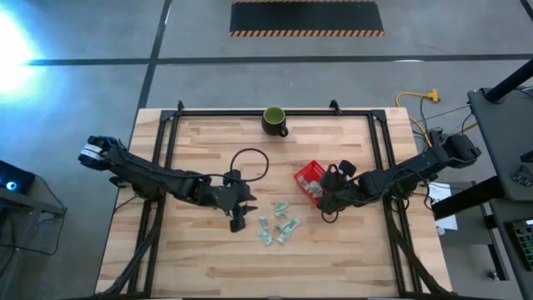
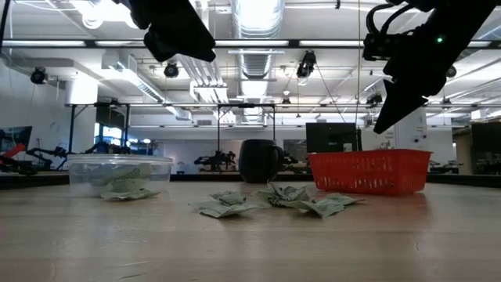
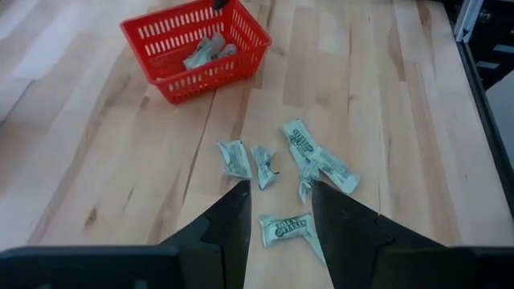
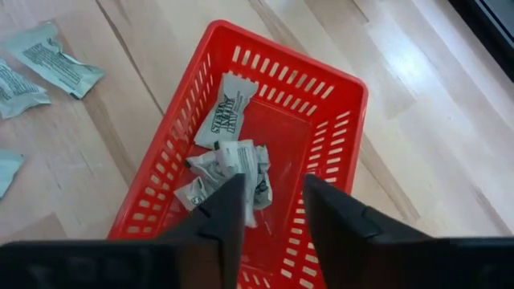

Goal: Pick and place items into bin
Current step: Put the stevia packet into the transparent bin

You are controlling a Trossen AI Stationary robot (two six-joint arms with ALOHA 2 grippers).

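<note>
Several pale green-and-white packets [image 1: 279, 225] lie loose on the wooden table, also seen in the left wrist view [image 3: 309, 160] and the low view [image 2: 274, 200]. More packets [image 4: 229, 156] lie inside the red basket [image 1: 305, 173]. My left gripper [image 3: 277, 201] hovers open above the loose pile, with one packet [image 3: 283, 228] showing below between its fingers. In the high view it is at the pile's left edge [image 1: 239, 220]. My right gripper [image 4: 273, 193] hangs open over the red basket [image 4: 337, 104], above the packets in it, and is raised clear in the low view [image 2: 395, 106].
A dark green mug [image 1: 275, 122] stands near the table's far edge. A clear round tub [image 2: 120, 172] holding a few packets sits left of the pile, its rim [image 1: 249, 163] showing in the low view. Bare wood lies toward the near edge.
</note>
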